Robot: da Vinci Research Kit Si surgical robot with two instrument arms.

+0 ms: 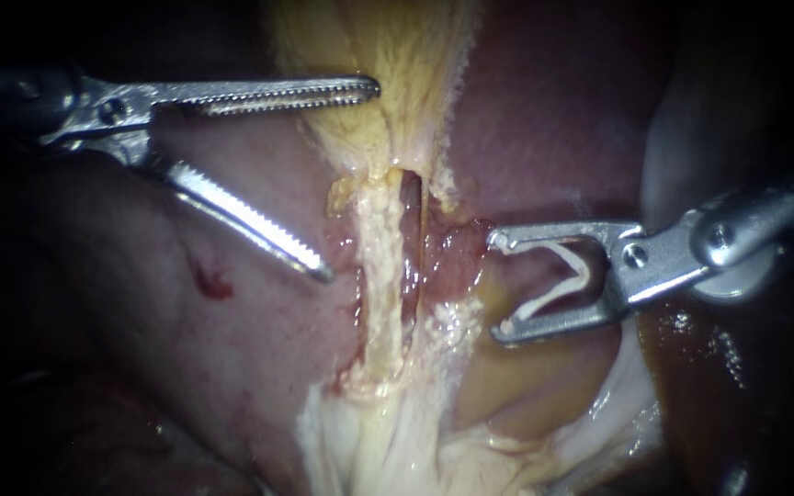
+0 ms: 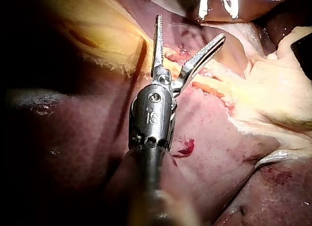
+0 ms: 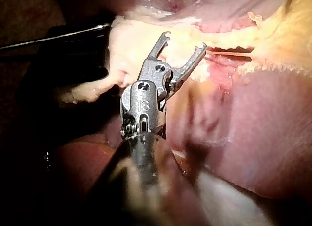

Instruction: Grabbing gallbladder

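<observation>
Clearly my left instrument (image 1: pixel 349 181) stands wide open, holding nothing. Its far jaw lies across the left edge of the gallbladder (image 1: pixel 374 41), and its near jaw points at the pale tube (image 1: pixel 380 266) below. I cannot tell whether either one touches tissue. The gallbladder is the yellow, fibrous mass at far centre, narrowing toward me into that tube.

I judge it soft, thin-walled and wet: it will fold between the serrated jaws rather than resist, and it may slip or tear if I pinch only a sliver. The best hold looks to be a full bite of the yellow body just beyond where it narrows, well away from the tube. That means bringing both jaws farther in before closing.

My right instrument (image 1: pixel 499 287) comes in from the right with a white clip (image 1: pixel 562 280) seated between its jaws, both touching it. Its tip is just beside the tube's right side.

Around all this the liver (image 1: pixel 553 110) lies glistening and dark, with a small red spot (image 1: pixel 213 282) on the tissue to the left, near my lower jaw. Room is tight: the two tips are near each other across the tube.
</observation>
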